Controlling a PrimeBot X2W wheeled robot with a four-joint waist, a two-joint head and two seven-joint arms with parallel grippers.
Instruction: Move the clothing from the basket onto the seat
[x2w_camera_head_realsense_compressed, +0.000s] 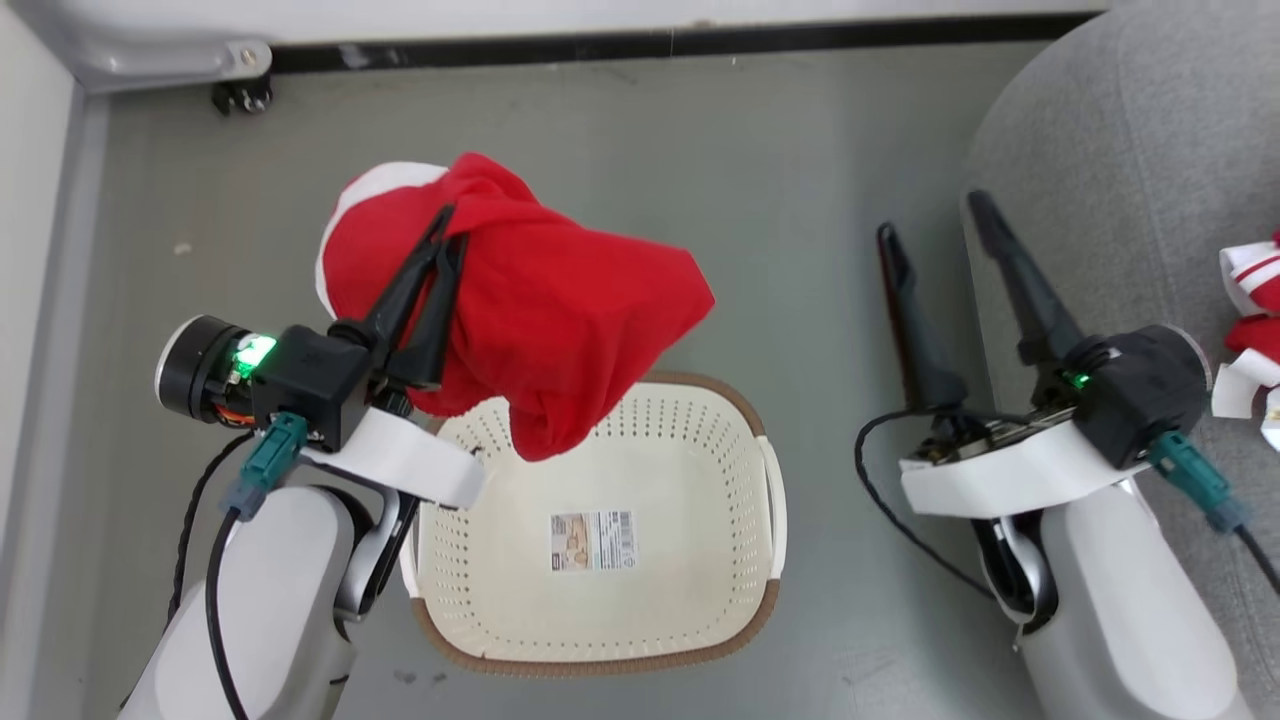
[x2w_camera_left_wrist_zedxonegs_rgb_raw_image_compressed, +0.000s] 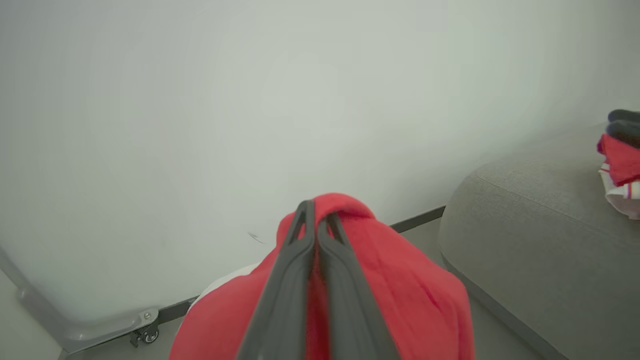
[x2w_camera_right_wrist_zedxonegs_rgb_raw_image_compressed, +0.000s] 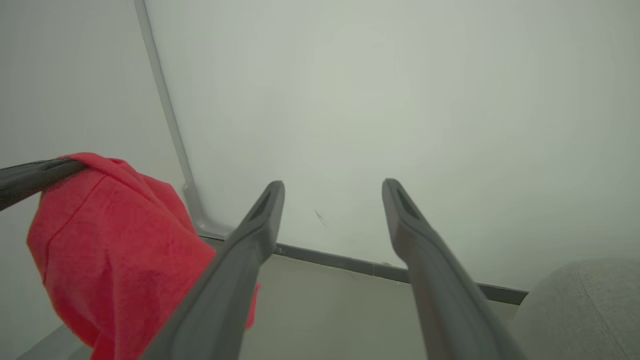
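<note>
A red jersey with white trim (x2w_camera_head_realsense_compressed: 560, 310) hangs from my left gripper (x2w_camera_head_realsense_compressed: 450, 225), which is shut on its fabric and holds it above the back left corner of the basket. The same garment drapes over those fingers in the left wrist view (x2w_camera_left_wrist_zedxonegs_rgb_raw_image_compressed: 400, 290) and hangs at the left of the right wrist view (x2w_camera_right_wrist_zedxonegs_rgb_raw_image_compressed: 115, 250). The cream basket (x2w_camera_head_realsense_compressed: 600, 660) with a brown rim stands on the floor, holding just a paper label (x2w_camera_head_realsense_compressed: 592, 541). My right gripper (x2w_camera_head_realsense_compressed: 935, 225) is open and empty, between the basket and the grey seat (x2w_camera_head_realsense_compressed: 1130, 160). More red and white clothing (x2w_camera_head_realsense_compressed: 1255, 330) lies on the seat.
A pale wall with a dark skirting strip (x2w_camera_head_realsense_compressed: 700, 42) runs along the far side of the grey floor. A metal bracket with a small caster (x2w_camera_head_realsense_compressed: 240, 95) sits in the far left corner. The seat's rounded edge (x2w_camera_left_wrist_zedxonegs_rgb_raw_image_compressed: 500, 250) lies to the right of the held jersey.
</note>
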